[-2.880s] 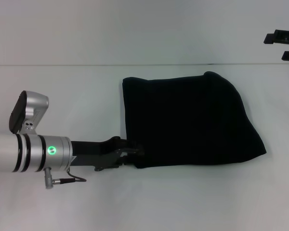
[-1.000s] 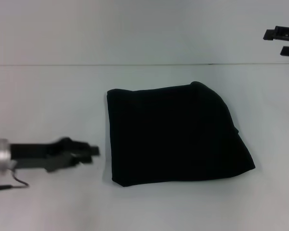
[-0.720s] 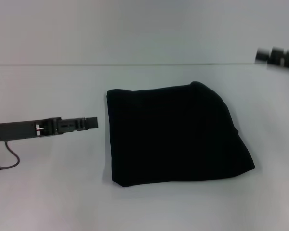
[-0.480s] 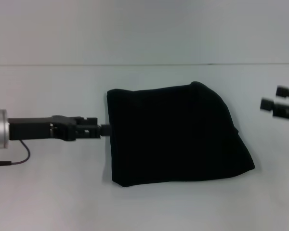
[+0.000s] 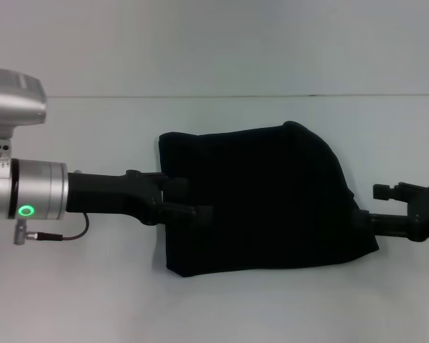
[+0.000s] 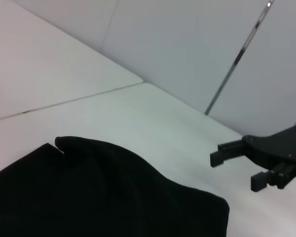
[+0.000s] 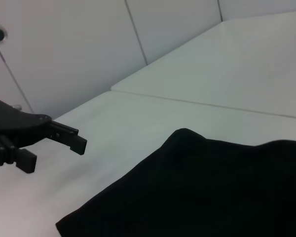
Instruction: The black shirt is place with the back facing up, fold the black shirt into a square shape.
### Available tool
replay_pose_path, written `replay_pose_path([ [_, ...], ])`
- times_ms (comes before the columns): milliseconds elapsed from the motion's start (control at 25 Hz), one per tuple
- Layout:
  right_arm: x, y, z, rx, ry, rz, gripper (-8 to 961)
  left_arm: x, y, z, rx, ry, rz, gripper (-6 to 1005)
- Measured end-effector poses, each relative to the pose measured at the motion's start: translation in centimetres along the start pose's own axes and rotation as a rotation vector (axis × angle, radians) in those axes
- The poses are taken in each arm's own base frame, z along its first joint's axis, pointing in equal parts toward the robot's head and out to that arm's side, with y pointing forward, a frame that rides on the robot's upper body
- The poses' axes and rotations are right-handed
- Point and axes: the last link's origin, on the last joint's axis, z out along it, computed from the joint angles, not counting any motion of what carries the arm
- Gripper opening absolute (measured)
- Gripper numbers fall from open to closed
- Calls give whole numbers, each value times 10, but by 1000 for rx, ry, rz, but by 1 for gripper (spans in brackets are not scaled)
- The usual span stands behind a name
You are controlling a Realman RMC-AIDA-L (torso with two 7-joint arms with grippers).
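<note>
The black shirt (image 5: 261,196) lies folded into a rough rectangle in the middle of the white table, no lettering showing. My left gripper (image 5: 189,198) reaches in from the left, and its open fingers overlap the shirt's left edge in the head view. The right wrist view shows it (image 7: 54,155) with jaws apart beside the shirt (image 7: 212,192). My right gripper (image 5: 372,206) is at the shirt's right edge, open. The left wrist view shows it (image 6: 235,173) just beyond the shirt (image 6: 98,192). I cannot tell whether either gripper touches the fabric.
The white table (image 5: 222,307) spreads all round the shirt, with a seam line (image 5: 200,96) running across behind it. A pale wall (image 5: 214,43) rises behind the table.
Both arms have come in to the shirt: the left from the table's left side, the right down from the far right. The shirt has lain still over the last second.
</note>
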Motion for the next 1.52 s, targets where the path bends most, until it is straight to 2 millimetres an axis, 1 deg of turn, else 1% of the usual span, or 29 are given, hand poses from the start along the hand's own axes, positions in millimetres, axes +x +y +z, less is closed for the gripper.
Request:
replay_pose_path([
  [40,-2,0,3,-1,2,-8,915,1,0,2,-1,-6,7,952],
  [240,-10,4,16,-19,-7,-38,915,6,-1,14,26,2,20,952],
  [400,-11,4,20,-24,-7,-37,915,7,-2,21,54,5,31,952],
  [480,-11,4,21,-20,-6,-32,915,6,1,30,54,-22,55,952],
  [600,-11,3,22,-18,-6,-30,915,8,0,34,76,-20,56,952],
  [880,-11,8,31,-53,-1,-49,915,7,-4,36,107,-17,51,952],
  [1040,-10,12,35,-84,39,-56,915,6,-5,34,111,-17,48,952],
  [1360,-8,12,35,-82,46,-52,915,4,-5,33,112,-19,40,952],
  [1520,-9,11,36,-73,44,-49,915,3,-3,34,92,-32,52,952],
])
